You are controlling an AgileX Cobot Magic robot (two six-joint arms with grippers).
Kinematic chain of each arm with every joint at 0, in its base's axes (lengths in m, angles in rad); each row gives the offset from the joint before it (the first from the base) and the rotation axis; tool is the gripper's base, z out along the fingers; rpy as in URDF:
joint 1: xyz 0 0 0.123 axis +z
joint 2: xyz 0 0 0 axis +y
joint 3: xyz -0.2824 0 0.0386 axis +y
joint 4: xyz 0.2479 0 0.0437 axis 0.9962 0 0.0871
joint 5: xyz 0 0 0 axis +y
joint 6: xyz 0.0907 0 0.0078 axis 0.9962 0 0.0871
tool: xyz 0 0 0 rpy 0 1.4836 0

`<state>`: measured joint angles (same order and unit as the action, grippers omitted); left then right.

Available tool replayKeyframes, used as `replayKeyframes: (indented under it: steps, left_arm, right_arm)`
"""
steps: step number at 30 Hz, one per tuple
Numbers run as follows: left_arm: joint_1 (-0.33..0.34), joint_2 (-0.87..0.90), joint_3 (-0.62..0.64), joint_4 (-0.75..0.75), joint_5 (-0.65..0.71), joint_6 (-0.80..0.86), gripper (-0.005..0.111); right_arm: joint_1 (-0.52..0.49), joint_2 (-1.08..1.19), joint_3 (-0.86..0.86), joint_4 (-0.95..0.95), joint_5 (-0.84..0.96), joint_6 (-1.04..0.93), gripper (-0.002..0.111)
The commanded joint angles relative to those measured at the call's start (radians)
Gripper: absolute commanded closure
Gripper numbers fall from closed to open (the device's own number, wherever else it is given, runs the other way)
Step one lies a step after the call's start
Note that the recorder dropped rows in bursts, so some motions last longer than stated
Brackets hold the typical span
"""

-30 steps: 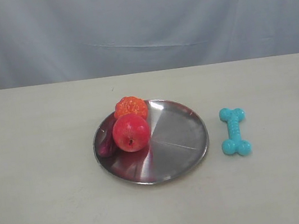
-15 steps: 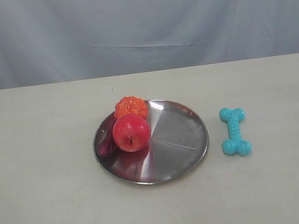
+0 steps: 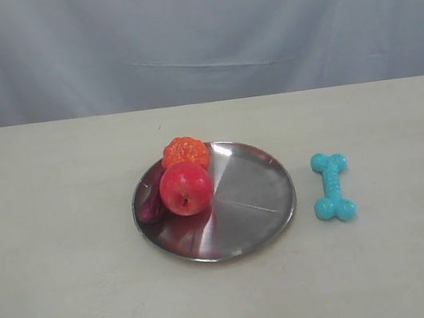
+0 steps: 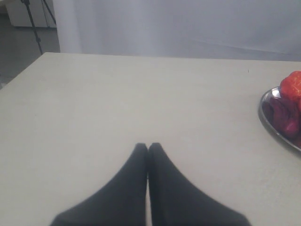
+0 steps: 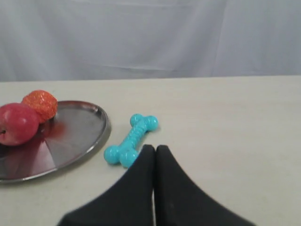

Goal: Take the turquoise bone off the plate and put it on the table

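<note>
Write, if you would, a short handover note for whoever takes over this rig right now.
Left gripper: shut, holding nothing, over the matte cream table.
Right gripper: shut, holding nothing, aimed towards the small turquoise rubber bone.
The bone lies flat on the table beside the round shiny steel plate, clear of its rim.
On the plate: a red apple, an orange knobby toy, a dark purple item.
Done: bone is off the plate, on the table. Left: apparently nothing.
</note>
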<state>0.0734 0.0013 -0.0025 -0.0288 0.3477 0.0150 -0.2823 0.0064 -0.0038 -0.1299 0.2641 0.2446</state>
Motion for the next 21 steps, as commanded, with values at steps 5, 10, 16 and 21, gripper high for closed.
replayKeyframes:
  steps: [5,10,16,21]
  left_arm:
    - [0.004,-0.001,0.003,-0.005,-0.005,-0.004,0.107]
    - [0.004,-0.001,0.003,-0.005,-0.005,-0.004,0.107]
    - [0.004,-0.001,0.003,-0.005,-0.005,-0.004,0.107]
    - [0.004,-0.001,0.003,-0.005,-0.005,-0.004,0.107]
  right_arm:
    - [-0.006,-0.006,0.004,-0.004,0.101,-0.007,0.109]
    - [-0.006,-0.006,0.004,-0.004,0.101,-0.007,0.109]
    - [-0.006,-0.006,0.004,-0.004,0.101,-0.007,0.109]
    - [-0.006,-0.006,0.004,-0.004,0.101,-0.007,0.109]
